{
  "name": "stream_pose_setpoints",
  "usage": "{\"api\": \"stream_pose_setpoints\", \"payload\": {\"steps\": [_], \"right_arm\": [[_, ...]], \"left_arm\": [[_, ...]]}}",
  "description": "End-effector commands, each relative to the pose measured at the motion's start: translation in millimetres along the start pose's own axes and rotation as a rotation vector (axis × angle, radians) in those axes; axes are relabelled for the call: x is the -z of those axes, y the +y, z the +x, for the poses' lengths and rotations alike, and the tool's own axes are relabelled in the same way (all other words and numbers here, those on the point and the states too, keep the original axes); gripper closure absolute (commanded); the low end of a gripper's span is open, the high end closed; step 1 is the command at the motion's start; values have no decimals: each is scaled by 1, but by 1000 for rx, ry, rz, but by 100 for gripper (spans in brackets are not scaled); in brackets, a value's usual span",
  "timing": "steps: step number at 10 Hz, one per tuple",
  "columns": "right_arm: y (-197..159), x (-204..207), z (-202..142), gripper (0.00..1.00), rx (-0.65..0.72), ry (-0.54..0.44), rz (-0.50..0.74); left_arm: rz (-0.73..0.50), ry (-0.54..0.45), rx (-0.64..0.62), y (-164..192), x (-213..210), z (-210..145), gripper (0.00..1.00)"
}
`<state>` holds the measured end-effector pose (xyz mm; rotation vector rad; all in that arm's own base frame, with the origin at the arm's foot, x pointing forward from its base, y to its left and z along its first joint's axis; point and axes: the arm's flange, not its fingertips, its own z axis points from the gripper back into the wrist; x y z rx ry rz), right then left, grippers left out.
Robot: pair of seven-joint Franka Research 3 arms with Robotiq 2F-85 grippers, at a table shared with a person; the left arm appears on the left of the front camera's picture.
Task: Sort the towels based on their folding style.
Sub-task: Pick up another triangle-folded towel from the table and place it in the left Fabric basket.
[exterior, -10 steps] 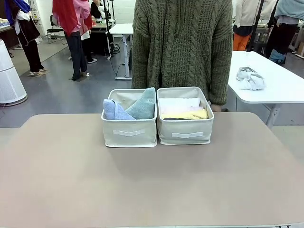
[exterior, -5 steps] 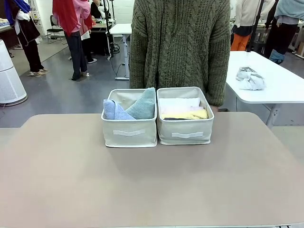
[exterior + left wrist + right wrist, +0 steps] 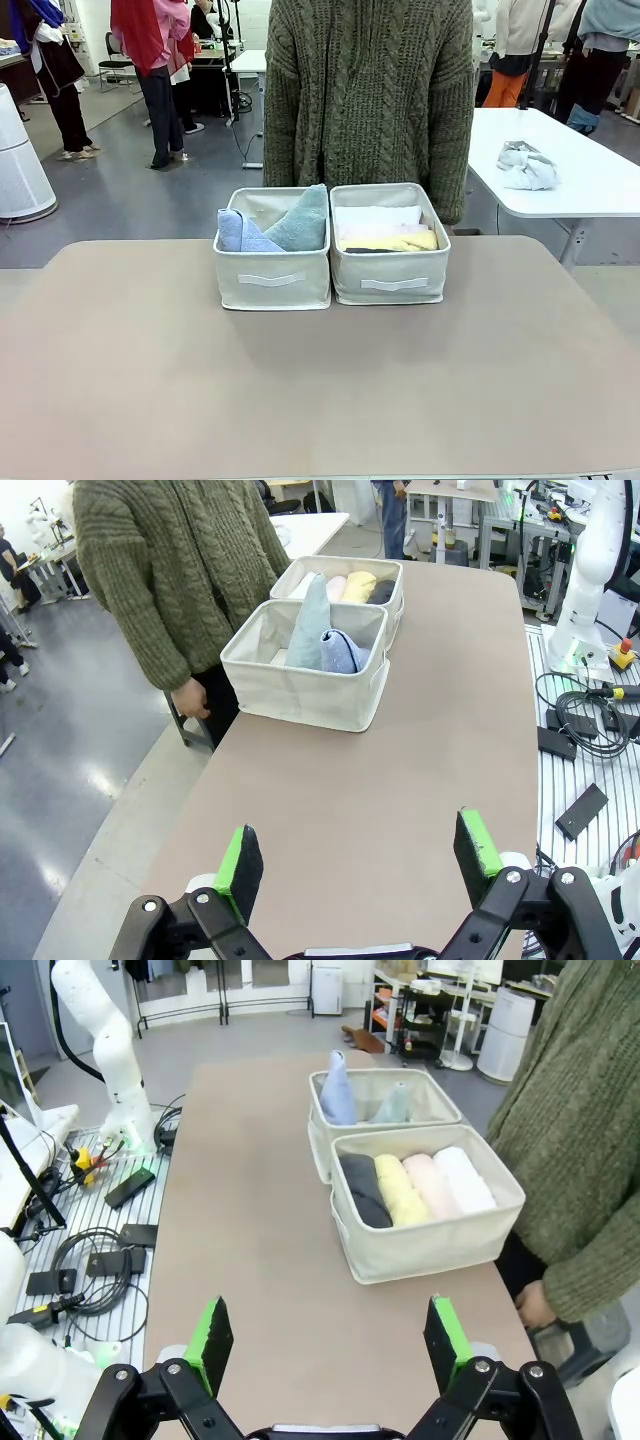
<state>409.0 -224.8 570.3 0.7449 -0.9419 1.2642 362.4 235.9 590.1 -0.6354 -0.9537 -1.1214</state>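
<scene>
Green-padded fingers of the left gripper (image 3: pixel 358 858) stand spread to their full width above the bare brown table (image 3: pixel 420 740), with nothing between them; the right gripper (image 3: pixel 330 1345) is likewise wide open and empty over its own stretch of table. Seen from the left wrist, two cream fabric bins (image 3: pixel 300 695) sit side by side toward 12 o'clock from the fingers, touching along one wall. The nearer bin in that view holds the two cone-shaped folds: the grey-green towel (image 3: pixel 309 622) stands upright with its tip above the rim, and the light blue towel (image 3: pixel 342 652) leans just beside it. Seen from the right wrist, the nearer bin (image 3: pixel 430 1245) lies at about 1 o'clock and holds four rolls lying parallel and touching: the dark grey towel (image 3: pixel 362 1191), the yellow towel (image 3: pixel 398 1190), the pink towel (image 3: pixel 430 1185) and the white towel (image 3: pixel 463 1180). In the front view the cone bin lies at 11 o'clock and the roll bin at 1 o'clock from the table's centre. A person in a green cable-knit sweater (image 3: pixel 370 95) stands at the table's far edge, directly behind the bins. A crumpled white-and-grey cloth (image 3: pixel 527 166) rests on a separate white table (image 3: pixel 590 185) at 2 o'clock.
</scene>
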Motion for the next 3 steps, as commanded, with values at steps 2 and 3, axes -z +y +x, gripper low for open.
{"api": "stream_pose_setpoints", "payload": {"steps": [2,3], "right_arm": [[-1,0,-3,0,-1,16,0],[-1,0,-3,0,-1,16,0]], "left_arm": [[-6,2,18,-2,-2,0,0],[-6,2,18,-2,-2,0,0]]}}
